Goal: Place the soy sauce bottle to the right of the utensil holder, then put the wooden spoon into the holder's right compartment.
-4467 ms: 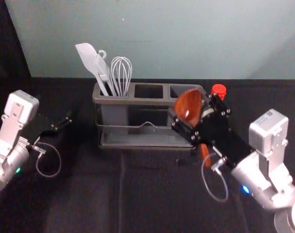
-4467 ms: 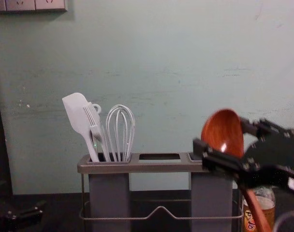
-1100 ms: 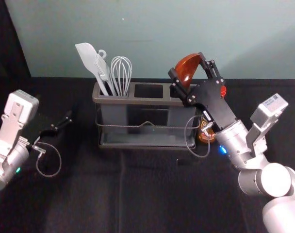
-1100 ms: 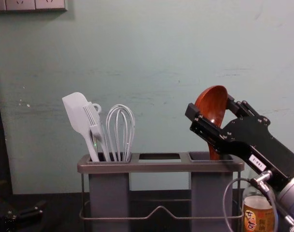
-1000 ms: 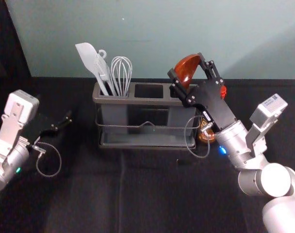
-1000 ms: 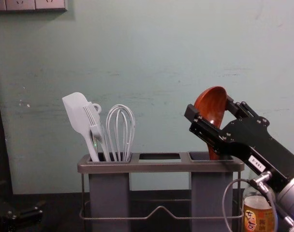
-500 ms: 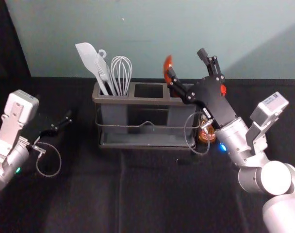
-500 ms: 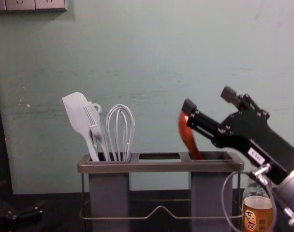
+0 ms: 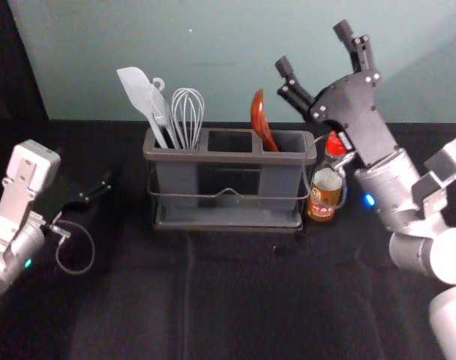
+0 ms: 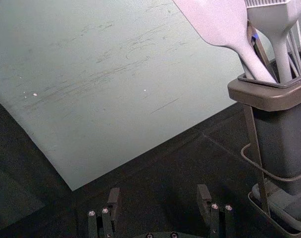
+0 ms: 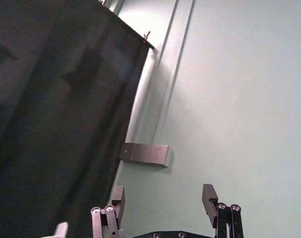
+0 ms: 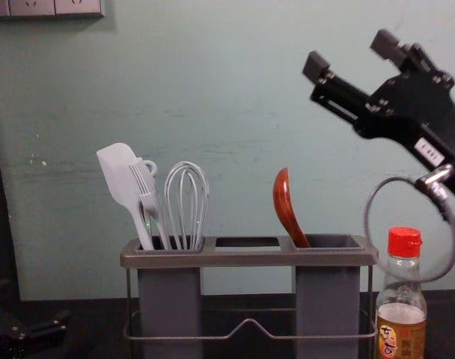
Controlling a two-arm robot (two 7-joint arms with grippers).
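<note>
Spoon (image 9: 261,120) leans at the right compartment's (image 9: 294,142) left edge, right gripper (image 9: 313,47) (spread) clear above, left gripper (image 9: 94,193) spread off left.

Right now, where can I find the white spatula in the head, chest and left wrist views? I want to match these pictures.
Head view: the white spatula is in the upper left part, leaning outward to the left.
Chest view: left of centre, leaning the same way, around mid-height.
Left wrist view: large, its blade cut off by the picture's edge.
Shared landmark: the left end of the utensil holder, where its handle goes in.
</note>
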